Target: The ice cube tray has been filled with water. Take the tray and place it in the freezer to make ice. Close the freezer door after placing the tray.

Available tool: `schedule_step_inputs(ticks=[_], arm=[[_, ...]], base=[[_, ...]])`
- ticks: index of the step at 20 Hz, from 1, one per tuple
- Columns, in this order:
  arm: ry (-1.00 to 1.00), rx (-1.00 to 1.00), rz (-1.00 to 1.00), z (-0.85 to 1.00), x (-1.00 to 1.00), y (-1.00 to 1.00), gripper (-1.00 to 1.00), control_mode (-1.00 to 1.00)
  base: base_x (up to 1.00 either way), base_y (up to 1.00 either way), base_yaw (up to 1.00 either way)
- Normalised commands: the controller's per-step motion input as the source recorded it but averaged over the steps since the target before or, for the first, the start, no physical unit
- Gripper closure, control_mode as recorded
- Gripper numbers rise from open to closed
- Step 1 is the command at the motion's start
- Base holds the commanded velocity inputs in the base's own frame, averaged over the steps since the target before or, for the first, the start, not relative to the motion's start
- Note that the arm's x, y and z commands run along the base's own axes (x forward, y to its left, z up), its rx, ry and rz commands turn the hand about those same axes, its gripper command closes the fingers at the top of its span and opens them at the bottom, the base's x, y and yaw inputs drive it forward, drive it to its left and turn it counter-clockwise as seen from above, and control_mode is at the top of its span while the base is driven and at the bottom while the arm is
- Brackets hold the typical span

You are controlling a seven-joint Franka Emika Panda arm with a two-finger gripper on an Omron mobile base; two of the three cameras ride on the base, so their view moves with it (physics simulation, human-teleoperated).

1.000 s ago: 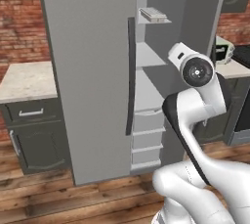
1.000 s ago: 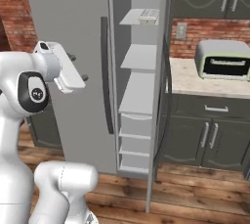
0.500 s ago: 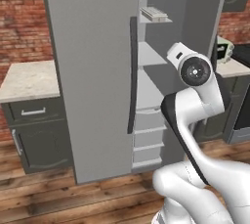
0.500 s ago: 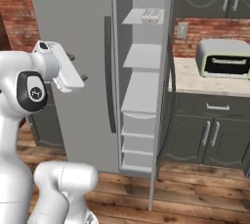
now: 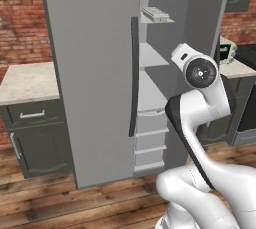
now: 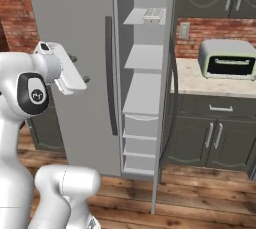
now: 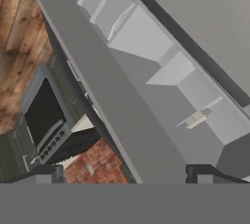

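The tray (image 6: 152,14) already lies on the freezer's (image 6: 144,88) top shelf, near its front edge. My gripper (image 6: 79,69) hangs released, empty — clear of the door (image 6: 165,98). That door is edge-on and hard to judge; a poor push could glance off, leaving it ajar.
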Motion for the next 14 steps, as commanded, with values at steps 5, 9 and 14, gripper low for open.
schedule_step_inputs(ticks=[5, 9, 14], arm=[[0.0, 0.0, 0.0, 0.0, 0.0, 0.0, -1.0, 1.0], [0.0, 0.0, 0.0, 0.0, 0.0, 0.0, -1.0, 1.0], [0.0, 0.0, 0.0, 0.0, 0.0, 0.0, -1.0, -1.0]], base=[[-0.01, 0.02, -0.01], [0.0, 0.01, 0.0], [0.0, 0.0, 0.0]])
